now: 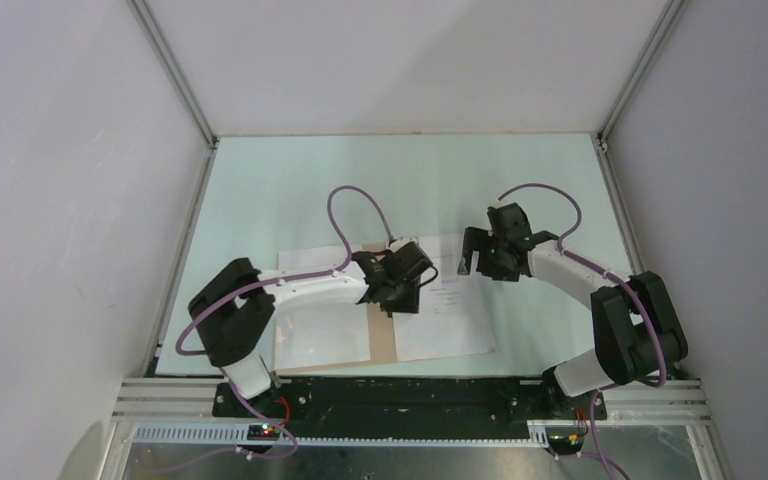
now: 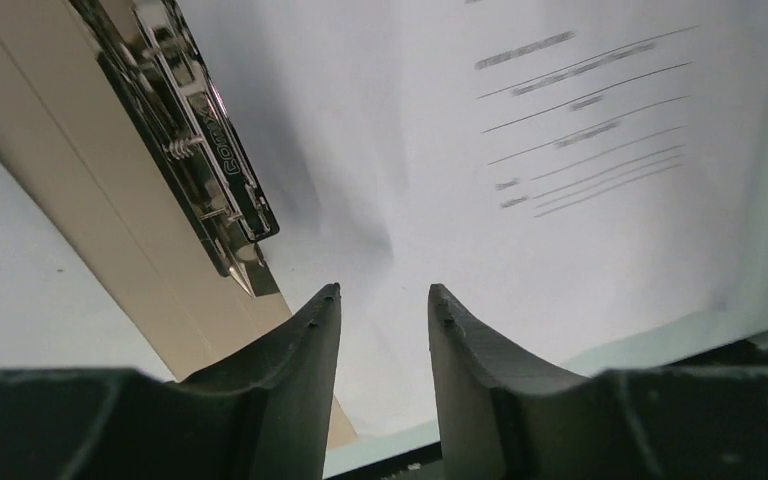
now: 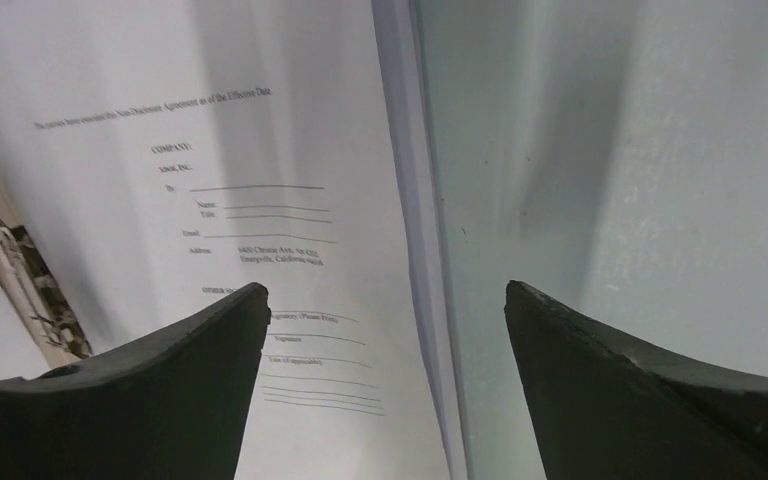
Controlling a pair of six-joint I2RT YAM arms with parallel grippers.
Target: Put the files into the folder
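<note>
The tan folder [image 1: 382, 338] lies open on the table with white files on both leaves. A blank-looking sheet [image 1: 322, 335] covers the left leaf. A sheet with printed text [image 1: 450, 305] covers the right leaf. My left gripper [image 1: 400, 292] hovers low over the spine, partly open and empty. In the left wrist view its gripper [image 2: 384, 292] is just beside the metal clip [image 2: 195, 150] and over the printed sheet [image 2: 560, 150]. My right gripper [image 1: 472, 262] is wide open and empty. In the right wrist view the gripper [image 3: 387, 290] straddles the printed sheet's [image 3: 260, 200] right edge.
The pale green table [image 1: 540, 190] is bounded by white walls at the back and both sides. The black base rail [image 1: 410, 395] runs along the near edge. Purple cables loop above both arms.
</note>
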